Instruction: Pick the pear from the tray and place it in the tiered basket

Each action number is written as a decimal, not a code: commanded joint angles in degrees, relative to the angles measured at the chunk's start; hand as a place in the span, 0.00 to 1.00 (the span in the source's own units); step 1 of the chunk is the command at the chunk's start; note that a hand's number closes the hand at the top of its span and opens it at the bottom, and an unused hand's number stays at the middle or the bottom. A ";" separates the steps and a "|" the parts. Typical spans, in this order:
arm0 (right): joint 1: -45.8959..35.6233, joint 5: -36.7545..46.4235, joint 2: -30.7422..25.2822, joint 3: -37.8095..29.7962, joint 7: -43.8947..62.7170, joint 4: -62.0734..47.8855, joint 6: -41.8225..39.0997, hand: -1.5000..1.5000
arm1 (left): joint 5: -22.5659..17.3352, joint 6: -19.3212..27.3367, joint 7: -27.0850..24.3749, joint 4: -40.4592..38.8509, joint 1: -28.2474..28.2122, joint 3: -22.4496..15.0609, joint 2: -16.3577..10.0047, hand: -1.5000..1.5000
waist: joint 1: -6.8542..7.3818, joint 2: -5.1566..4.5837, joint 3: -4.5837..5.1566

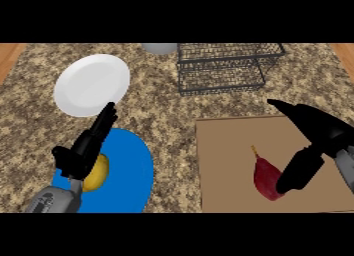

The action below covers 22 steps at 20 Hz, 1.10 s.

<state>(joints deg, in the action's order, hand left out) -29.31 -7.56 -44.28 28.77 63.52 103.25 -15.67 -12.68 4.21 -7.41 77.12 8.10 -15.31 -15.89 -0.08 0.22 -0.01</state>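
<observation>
The right hand (324, 135) hangs over the brown tray (224, 150). Its fingers (291, 107) and thumb (298, 170) are apart. It holds nothing yet. The dark red pear (263, 175) lies flat on the tray, right under the tip of the thumb. The long fingers reach out past the pear, well above it. The pear's thin stem points away from the hand.

The tiered basket (224, 70) is far ahead of this hand and a bit to its left, across the speckled counter (165, 125).

The left hand (80, 155) rests with straight fingers pointing up. Under it is a blue plate (132, 165) with a yellow fruit (97, 172). A white plate (91, 85) lies beyond its fingertips.

What could go wrong? The pear is round and lies on its side. If only the thumb pushes it, I think it may roll or slide away on the tray. If the hand closes too high, the fingers may miss it. The basket is made of wire, so the pear may bump the rim on the way in.
</observation>
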 commanded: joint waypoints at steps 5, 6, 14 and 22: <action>5.81 5.69 5.42 4.89 6.44 -3.39 2.71 0.00 | -1.20 -3.40 -0.04 -0.74 -0.19 2.47 -1.00 0.50 | 0.08 -0.20 0.05; 5.32 5.53 6.29 3.38 7.36 -2.11 1.81 0.00 | 1.08 -2.03 -2.22 -2.12 -0.82 1.65 0.74 0.50 | 0.03 -0.19 0.05; 10.52 11.35 7.79 2.43 0.34 -9.36 2.08 0.00 | 1.78 -2.75 2.50 -0.45 2.15 3.18 0.87 0.50 | -0.03 -0.24 0.01; 13.82 17.87 14.70 2.63 2.18 -8.08 2.81 0.00 | 2.14 -5.15 3.23 1.51 -0.42 5.42 1.13 0.50 | 0.16 -0.17 0.02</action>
<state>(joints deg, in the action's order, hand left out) -16.74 6.89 -33.76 30.70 59.82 94.67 -12.83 -10.01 0.67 -5.99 77.44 7.93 -11.45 -14.15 0.02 0.11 -0.08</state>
